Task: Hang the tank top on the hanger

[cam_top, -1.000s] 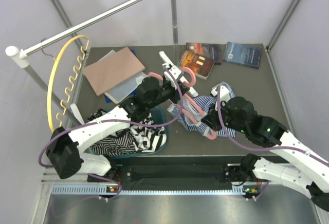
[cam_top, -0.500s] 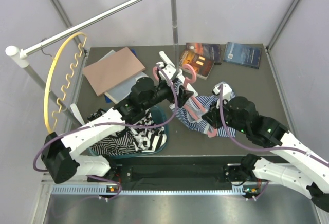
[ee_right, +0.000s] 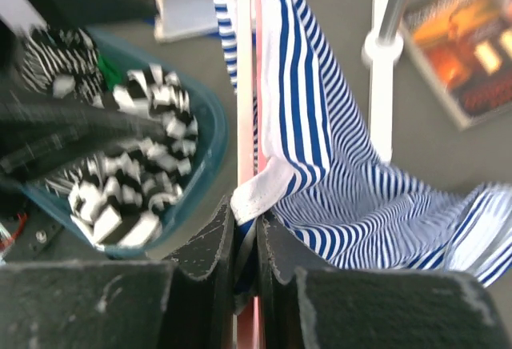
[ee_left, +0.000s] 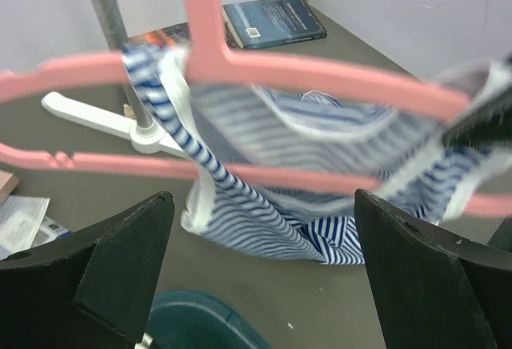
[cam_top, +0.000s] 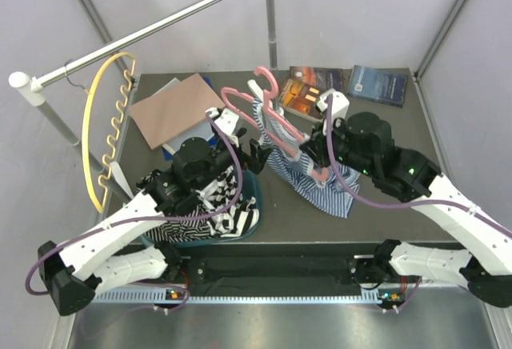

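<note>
While the right gripper (ee_right: 245, 219) clamps the pink hanger (ee_left: 320, 71) and a trimmed edge of the tank top (ee_right: 320, 125) together, holding them raised at the table's centre, the left gripper (ee_left: 262, 201) hovers at their 9 o'clock, fingers spread wide and empty; each strap loops a hanger arm; hanging them on the rail seemingly remains.

Light was bright, even, diffuse from above; shadows soft, faint. Overhead view was sharp. Left wrist view: hanger (ee_left: 320, 77), tank top (ee_left: 264, 137) smeared by blur. Right wrist view: left edge soft, foreground dark.
</note>
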Tool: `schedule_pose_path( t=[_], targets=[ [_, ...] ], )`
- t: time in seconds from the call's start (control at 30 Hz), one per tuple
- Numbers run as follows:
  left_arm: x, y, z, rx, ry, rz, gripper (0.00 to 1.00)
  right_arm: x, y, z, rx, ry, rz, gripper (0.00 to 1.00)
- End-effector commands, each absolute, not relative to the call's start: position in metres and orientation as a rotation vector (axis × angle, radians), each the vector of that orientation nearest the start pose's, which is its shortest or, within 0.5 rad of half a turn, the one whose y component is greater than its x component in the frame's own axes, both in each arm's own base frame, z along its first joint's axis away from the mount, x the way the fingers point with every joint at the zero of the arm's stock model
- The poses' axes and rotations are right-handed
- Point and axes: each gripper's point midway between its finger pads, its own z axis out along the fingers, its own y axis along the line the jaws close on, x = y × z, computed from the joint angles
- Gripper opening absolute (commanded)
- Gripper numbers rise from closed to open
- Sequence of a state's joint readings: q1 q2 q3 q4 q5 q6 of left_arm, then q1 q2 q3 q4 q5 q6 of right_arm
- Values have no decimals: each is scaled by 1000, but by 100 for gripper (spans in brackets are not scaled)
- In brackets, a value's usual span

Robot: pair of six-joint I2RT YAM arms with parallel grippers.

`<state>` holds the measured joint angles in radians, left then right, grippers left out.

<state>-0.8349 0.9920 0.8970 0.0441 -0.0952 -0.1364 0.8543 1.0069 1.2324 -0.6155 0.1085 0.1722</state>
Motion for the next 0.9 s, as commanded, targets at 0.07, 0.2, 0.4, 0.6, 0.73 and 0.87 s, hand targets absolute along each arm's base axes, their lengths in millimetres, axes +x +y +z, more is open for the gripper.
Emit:
schedule_pose_path(
  t=[0.07,0.2,0.4,0.6,0.73,0.87],
  targets=[
    [245,-242,308,450,1631,-632,99,249,257,421,-580,1653,591,0],
    [240,-230,298,431,1652,-611,99,259,266,463,-569,1564,594,0],
    [237,-218,288,410,1680,-575,99,271,271,507,-547,1470,589,0],
    [237,-216,288,404,1675,-567,99,276,262,540,-496,1395,585,0],
    [238,-216,286,403,1679,-560,99,281,256,559,-462,1346,602,0],
    [239,-215,286,401,1679,-555,99,286,259,563,-456,1334,628,0]
  ],
)
